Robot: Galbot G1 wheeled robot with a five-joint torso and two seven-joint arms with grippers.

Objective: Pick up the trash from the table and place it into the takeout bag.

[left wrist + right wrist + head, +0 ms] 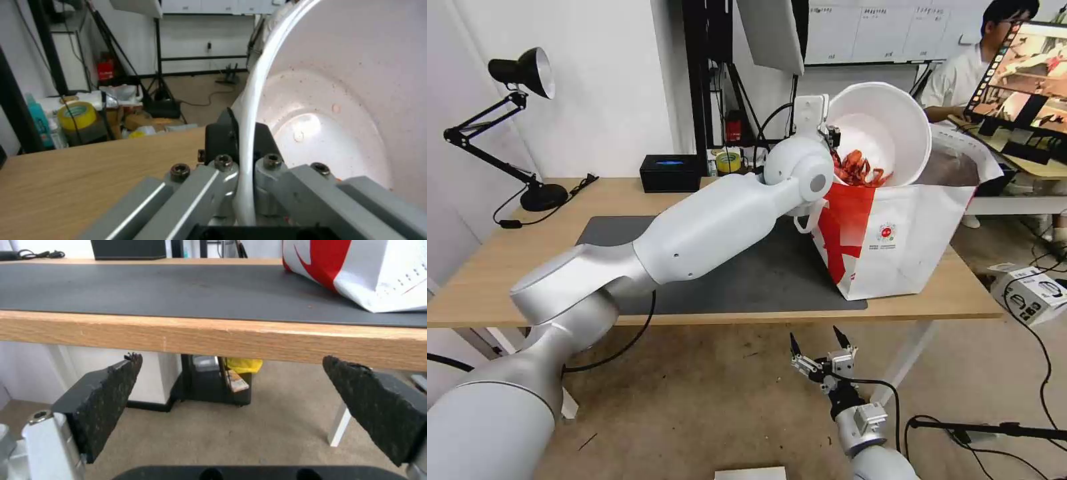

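we read the white bowl [887, 127] as light, thin-walled plastic, stiff enough to be carried by its rim but likely to flex and slip if pinched hard, and greasy inside where the speckles show. the rim is the sensible place to take it, and that is where our left gripper [831, 137] has it: in the left wrist view the white rim [249, 133] runs straight down between the two jaws, which are closed narrowly on that thin edge.

we hold the bowl tipped on its side just above the open mouth of the takeout bag [894, 247], at the bag's left rear corner, with the bowl's opening facing us. the red scraps [857, 170] have gathered at the low lip of the bowl, right at the bag's top edge, so we judge they could spill outside the bag if the tilt goes wrong.

the bag stands on the right end of the table [494, 267], partly on the dark mat [760, 273]. our right gripper [820, 345] hangs in front of the table's near edge, left of the bag and below the tabletop, jaws spread wide and holding nothing.
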